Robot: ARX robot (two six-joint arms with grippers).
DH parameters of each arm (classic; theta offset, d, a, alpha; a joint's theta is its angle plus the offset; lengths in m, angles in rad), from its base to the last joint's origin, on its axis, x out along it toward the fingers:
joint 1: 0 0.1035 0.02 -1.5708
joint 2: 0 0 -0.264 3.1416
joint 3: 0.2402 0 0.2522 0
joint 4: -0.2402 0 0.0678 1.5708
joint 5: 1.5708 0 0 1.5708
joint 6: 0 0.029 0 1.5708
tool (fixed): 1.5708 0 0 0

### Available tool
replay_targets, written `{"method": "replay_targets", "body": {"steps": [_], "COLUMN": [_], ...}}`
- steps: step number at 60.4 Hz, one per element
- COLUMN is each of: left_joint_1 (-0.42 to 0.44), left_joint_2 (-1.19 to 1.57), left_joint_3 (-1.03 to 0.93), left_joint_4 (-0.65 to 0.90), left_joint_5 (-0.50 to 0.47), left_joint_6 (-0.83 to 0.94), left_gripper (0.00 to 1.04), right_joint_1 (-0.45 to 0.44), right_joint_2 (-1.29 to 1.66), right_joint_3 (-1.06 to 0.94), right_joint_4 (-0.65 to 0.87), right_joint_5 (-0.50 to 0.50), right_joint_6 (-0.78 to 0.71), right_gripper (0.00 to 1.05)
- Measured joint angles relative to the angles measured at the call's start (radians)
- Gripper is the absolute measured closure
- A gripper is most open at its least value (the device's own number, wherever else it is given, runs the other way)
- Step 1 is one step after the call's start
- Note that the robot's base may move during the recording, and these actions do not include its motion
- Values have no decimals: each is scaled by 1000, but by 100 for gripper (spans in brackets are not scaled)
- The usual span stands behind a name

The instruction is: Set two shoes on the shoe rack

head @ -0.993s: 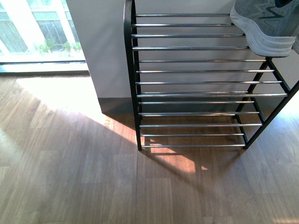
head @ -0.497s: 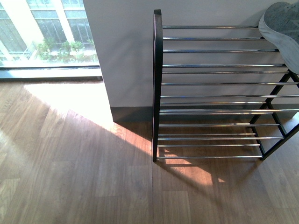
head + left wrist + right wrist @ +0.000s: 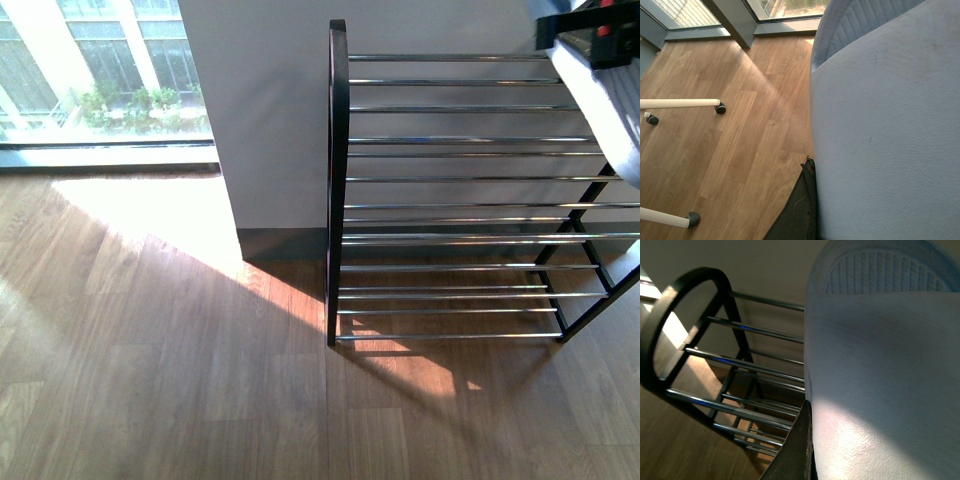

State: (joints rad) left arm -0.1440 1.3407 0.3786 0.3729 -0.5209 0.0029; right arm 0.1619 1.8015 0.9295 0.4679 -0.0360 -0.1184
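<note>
Right hand (image 3: 588, 35) clamped on pale blue shoe (image 3: 612, 115). Shoe tilted over upper bars at right end of shoe rack (image 3: 338, 180), likely lining up for set-down. Left hand (image 3: 809, 200) clamped on second pale shoe (image 3: 880, 140), held above floor (image 3: 740, 140), no rack in its view; probably waiting its turn.

shoe rack (image 3: 337, 200) cut by our front view's right edge | shoe (image 3: 610, 110) mostly off-frame | other shoe (image 3: 880, 150) overfills left wrist view | we cannot read left gripper (image 3: 801, 212) or right gripper (image 3: 799, 450) closure
</note>
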Motion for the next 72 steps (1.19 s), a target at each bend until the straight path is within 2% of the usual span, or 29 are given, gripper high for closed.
{"method": "replay_targets", "body": {"steps": [38, 53, 64, 67, 72], "left_joint_1": [0, 0, 0, 0, 0], "left_joint_2": [0, 0, 0, 0, 0], "left_joint_3": [0, 0, 0, 0, 0], "left_joint_4": [0, 0, 0, 0, 0], "left_joint_5": [0, 0, 0, 0, 0], "left_joint_6": [0, 0, 0, 0, 0], "left_gripper": [103, 103, 103, 103, 103], "right_joint_1": [2, -16, -19, -21, -22], "right_joint_2": [434, 510, 540, 540, 537], "right_joint_3": [489, 611, 667, 668, 664], "right_joint_4": [-166, -238, -255, -261, -268], "right_joint_5": [125, 116, 144, 141, 139], "right_joint_6": [-132, -131, -102, -95, -75], "right_gripper": [103, 103, 103, 99, 87]}}
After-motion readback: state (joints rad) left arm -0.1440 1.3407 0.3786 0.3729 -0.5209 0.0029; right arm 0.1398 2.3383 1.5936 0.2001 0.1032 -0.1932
